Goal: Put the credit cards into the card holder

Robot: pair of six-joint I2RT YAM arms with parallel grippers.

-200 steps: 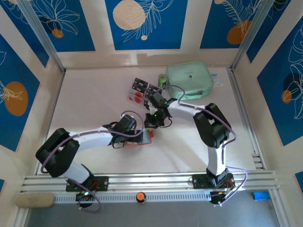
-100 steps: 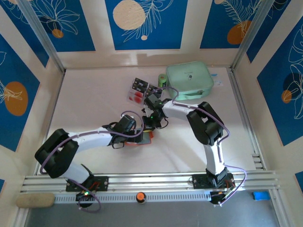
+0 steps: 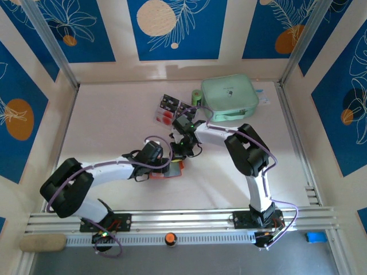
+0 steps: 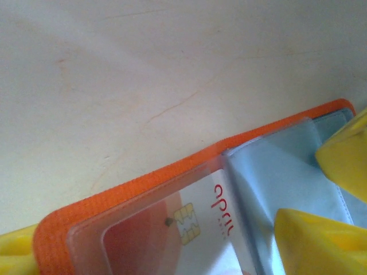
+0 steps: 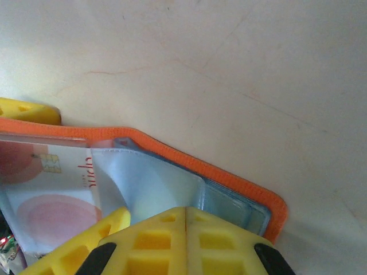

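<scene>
the card holder (image 4: 132, 189) is lying open between the jaws of the left gripper (image 4: 160, 243). its rim is a coarse woven orange band with a rounded corner, and its inside is layered with clear, glossy plastic pockets over pale blue-grey leaves. a card (image 4: 192, 226) is sitting inside the nearest clear pocket, white with a red blob, a small gold chip and red lettering, all softened by the film over it.

the left jaws are standing well apart, one yellow finger (image 4: 14, 252) touching the orange edge from outside and the other sitting over the pockets. i cannot tell whether they are pressing on anything. the right gripper (image 5: 186, 223) is showing its ribbed yellow fingers pressed together, tips resting at the blue-grey leaves just inside the orange rim. whether a thin leaf is caught between them is hard to make out.

both wrist views are cutting the holder off at the frame edge, and from above both arms are covering most of it.

beyond the right jaws, well apart, loose cards (image 3: 168, 109) are lying on the pale, faintly scratched table (image 4: 143, 69). a small green roll (image 3: 196, 96) and a mint-green pouch (image 3: 228, 97) are sitting further off to the side.
</scene>
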